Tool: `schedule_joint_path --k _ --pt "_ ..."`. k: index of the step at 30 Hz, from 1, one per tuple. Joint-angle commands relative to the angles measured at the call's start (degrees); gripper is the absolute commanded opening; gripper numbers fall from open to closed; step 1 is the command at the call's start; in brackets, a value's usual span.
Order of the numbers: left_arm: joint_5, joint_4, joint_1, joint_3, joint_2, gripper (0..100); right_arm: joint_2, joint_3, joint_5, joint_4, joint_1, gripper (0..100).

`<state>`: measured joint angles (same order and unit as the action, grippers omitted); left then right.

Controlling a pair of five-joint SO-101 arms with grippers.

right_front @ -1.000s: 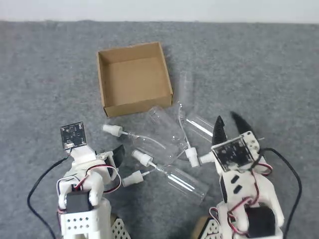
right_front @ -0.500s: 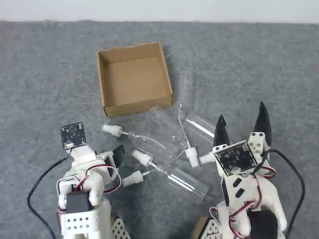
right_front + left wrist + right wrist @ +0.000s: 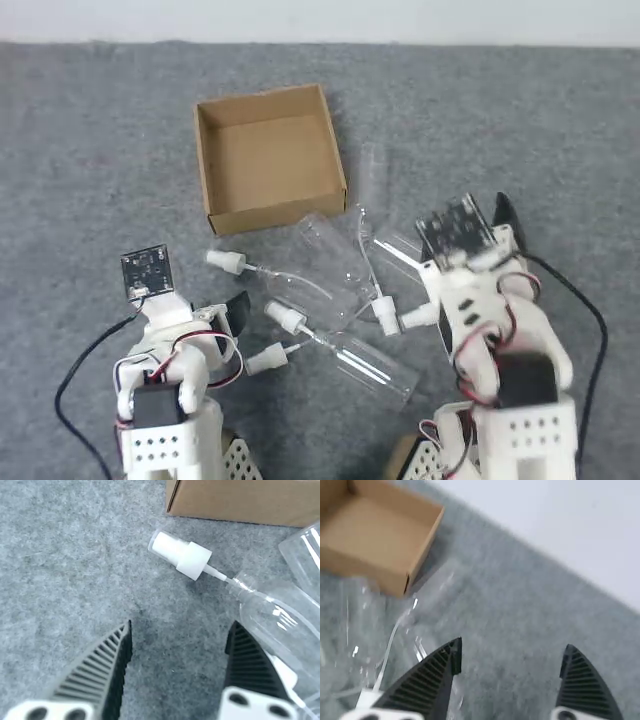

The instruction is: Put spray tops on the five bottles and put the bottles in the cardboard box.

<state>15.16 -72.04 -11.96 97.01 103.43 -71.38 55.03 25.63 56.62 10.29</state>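
1. While both arms sit at the near side of the grey mat (image 3: 100,150), the cardboard box (image 3: 275,212) stands empty and well beyond them. The clear bottles (image 3: 330,250) lie on their sides in a loose heap between the box and the arms (the overlapping plastic prevents a sure count).
2. Handling, as judged: the bottles look light, thin-walled and smooth, so they are likely to roll or flex under a hard squeeze. The best hold is across the middle of the barrel. Each spray top is small and rigid and is best taken by its collar. Its dip tube is thin and bends easily.
3. The left gripper (image 3: 180,635) is spread wide with nothing between its fingers. A spray top (image 3: 182,557) lies just ahead of the fingertips. Its dip tube (image 3: 222,575) enters the neck of a bottle (image 3: 280,625) beside one finger, and the collar is apparently not seated.
4. The right gripper (image 3: 514,652) is also parted and empty, at the right-hand end of the heap. The bottles (image 3: 435,595) lie to its left, towards the box (image 3: 427,535), and a white spray top (image 3: 367,697) lies near one finger.
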Motion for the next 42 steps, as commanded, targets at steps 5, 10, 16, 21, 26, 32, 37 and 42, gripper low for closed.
schedule_joint_path --k 5,10,16,21,26,32,37,42 --pt "0.0 -0.3 -0.1 -0.5 1.0 28 13.9 -6.7 0.4 0.7 6.5 26.3" --pt "0.0 -0.3 -0.1 -0.5 1.0 28 22.6 -12.4 0.4 5.7 10.2 26.3" --pt "0.0 -0.3 -0.1 -0.5 1.0 28 33.4 -21.3 0.4 12.6 11.1 26.3" --pt "0.0 -0.3 -0.1 -0.5 1.0 28 39.3 -24.9 0.4 15.3 11.1 26.3" --pt "0.0 -0.3 -0.1 -0.5 1.0 28 40.7 -25.6 0.4 15.3 11.0 26.4" --pt "0.0 -0.3 -0.1 -0.5 1.0 28 44.0 -26.4 -1.3 14.5 13.8 26.4" --pt "0.0 -0.3 -0.1 -0.5 1.0 28 50.7 -30.6 -2.4 15.3 15.8 26.4" --pt "0.0 -0.3 -0.1 -0.5 1.0 28 55.3 -32.2 -2.1 15.1 15.7 26.4"
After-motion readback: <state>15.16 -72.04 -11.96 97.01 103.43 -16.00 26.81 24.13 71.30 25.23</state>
